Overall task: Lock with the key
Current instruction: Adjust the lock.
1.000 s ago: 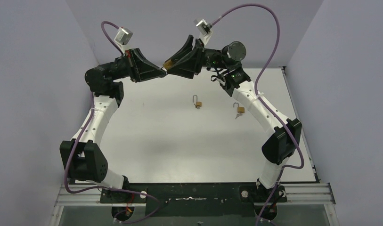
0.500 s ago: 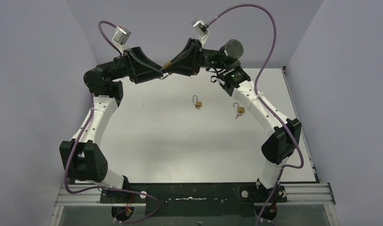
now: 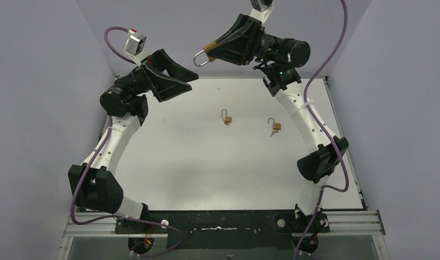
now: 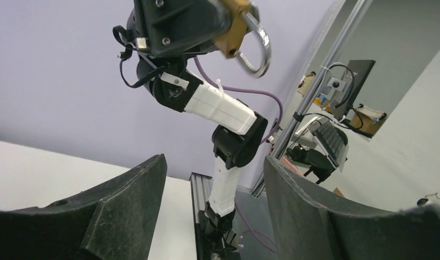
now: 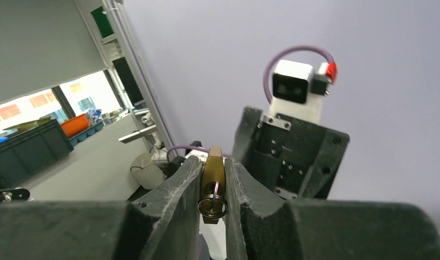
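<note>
A second ago both grippers met at one padlock at 12 o'clock above the table's [image 3: 169,162] far edge. Now they stand apart. The left gripper [image 3: 185,84] has let go, its fingers spread wide with nothing between them, and it sits back at about 8 o'clock from the lock. The right gripper [image 3: 213,47] has narrowed onto the padlock [image 5: 211,172] and lifted it higher, so it is pinched by its flat brass sides in mid-air, well clear of the table.

We read this as the left arm's work at the keyhole being over, or at least broken off, with the lock now carried by the right alone.

The lock is small and brass. A key ring [image 5: 212,207] hangs at its near end, so the key seems to be in the keyhole. The steel shackle [image 4: 259,47] juts past the fingertips toward 9 o'clock. From the left wrist it looks like a closed loop, though we cannot tell for sure that it has latched.

Two more padlocks lie on the table, one near the centre [image 3: 227,118] and another [image 3: 274,126] at 3 o'clock from it.
</note>
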You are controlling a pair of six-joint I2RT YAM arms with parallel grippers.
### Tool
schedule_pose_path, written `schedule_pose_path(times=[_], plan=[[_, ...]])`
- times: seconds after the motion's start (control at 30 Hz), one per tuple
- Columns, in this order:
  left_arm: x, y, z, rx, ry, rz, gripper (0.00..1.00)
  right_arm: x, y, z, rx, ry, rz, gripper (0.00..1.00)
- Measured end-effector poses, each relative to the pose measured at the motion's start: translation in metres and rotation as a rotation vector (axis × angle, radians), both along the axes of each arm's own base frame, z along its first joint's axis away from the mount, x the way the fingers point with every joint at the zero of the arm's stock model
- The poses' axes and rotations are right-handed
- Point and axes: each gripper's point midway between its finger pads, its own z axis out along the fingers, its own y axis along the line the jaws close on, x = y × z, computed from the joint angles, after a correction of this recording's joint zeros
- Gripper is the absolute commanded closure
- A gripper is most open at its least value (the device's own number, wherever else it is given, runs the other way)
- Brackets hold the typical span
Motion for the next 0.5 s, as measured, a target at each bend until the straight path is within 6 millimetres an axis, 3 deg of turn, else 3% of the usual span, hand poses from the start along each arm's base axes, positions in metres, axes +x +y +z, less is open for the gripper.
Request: schedule_pose_path(times=[0.13, 0.23, 0.5], plan=[[-0.006, -0.006, 0.017, -0.044, -0.035, -0.019, 0.4, -0.022, -0.013, 0.034, 0.081, -0.055, 0.035, 1.0], [0.0, -0.004, 0.036, -0.102, -0.058, -0.003, 0.4, -0.03, -0.017, 0.043, 0.12, -0.061, 0.062, 1.0], [0.002, -0.002, 0.079, -0.212, -0.115, -0.013, 0.41, -0.024, -0.01, 0.035, 0.14, 0.032, 0.125, 1.0]])
